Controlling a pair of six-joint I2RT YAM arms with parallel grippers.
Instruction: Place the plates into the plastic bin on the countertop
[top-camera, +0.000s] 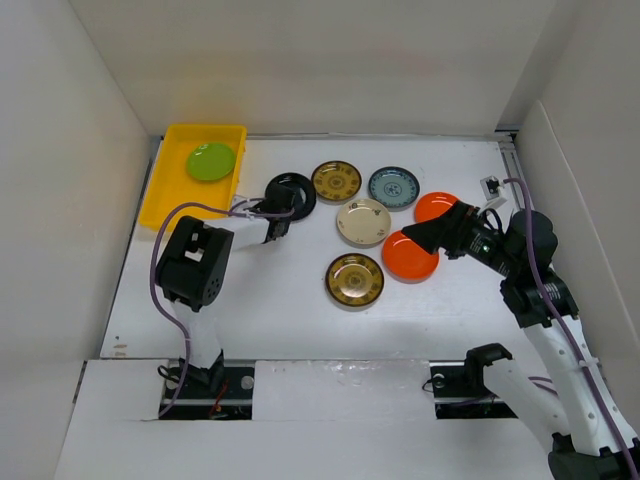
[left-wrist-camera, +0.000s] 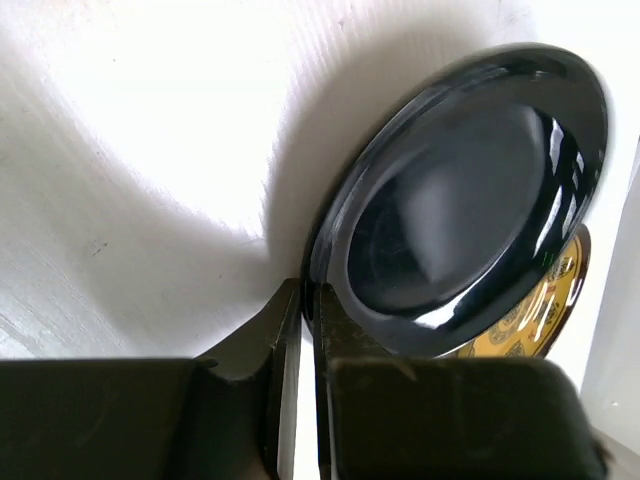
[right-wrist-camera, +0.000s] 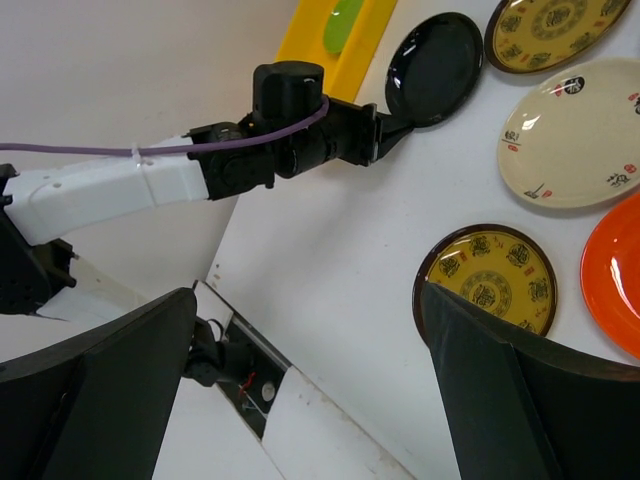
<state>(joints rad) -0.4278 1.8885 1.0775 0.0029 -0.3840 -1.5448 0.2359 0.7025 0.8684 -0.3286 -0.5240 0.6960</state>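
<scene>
The left gripper (left-wrist-camera: 305, 310) was pinched shut on the near-left rim of the glossy black round plate (left-wrist-camera: 470, 190). The plate sat just right of the shallow yellow plastic bin (top-camera: 160, 195), with a strip of bare white countertop (top-camera: 290, 310) between them. A lime-green round plate (top-camera: 211, 161) lay inside the bin, toward its far right corner. The right gripper (top-camera: 418, 234) hung spread wide, holding nothing, over the far edge of the nearer orange round plate (top-camera: 411, 262). Open surface lay near and left of the plates.
</scene>
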